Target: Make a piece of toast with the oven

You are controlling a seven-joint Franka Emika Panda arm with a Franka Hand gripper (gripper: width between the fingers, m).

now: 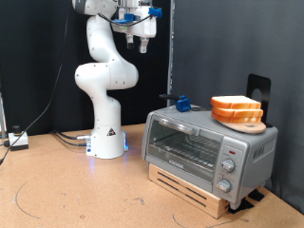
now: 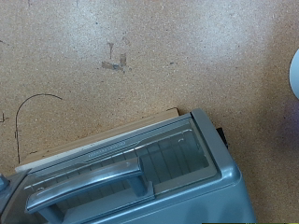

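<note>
The silver-grey oven (image 1: 209, 147) stands on a wooden board at the exterior view's right, with its glass door shut. Three stacked bread slices lie on its roof; the piece of toast (image 1: 237, 111) is in that stack. My gripper (image 1: 142, 38) hangs high at the exterior view's top, well above and to the left of the oven, and nothing shows between its fingers. The wrist view looks down on the oven (image 2: 177, 177), its grey bar handle (image 2: 84, 184) and the wire rack behind the glass. The fingers do not show in the wrist view.
A small blue object (image 1: 180, 102) sits on the oven's roof near its back corner. A black stand (image 1: 256, 90) rises behind the toast. The arm's white base (image 1: 107, 142) stands left of the oven. A small box with cables (image 1: 17, 140) lies at the far left.
</note>
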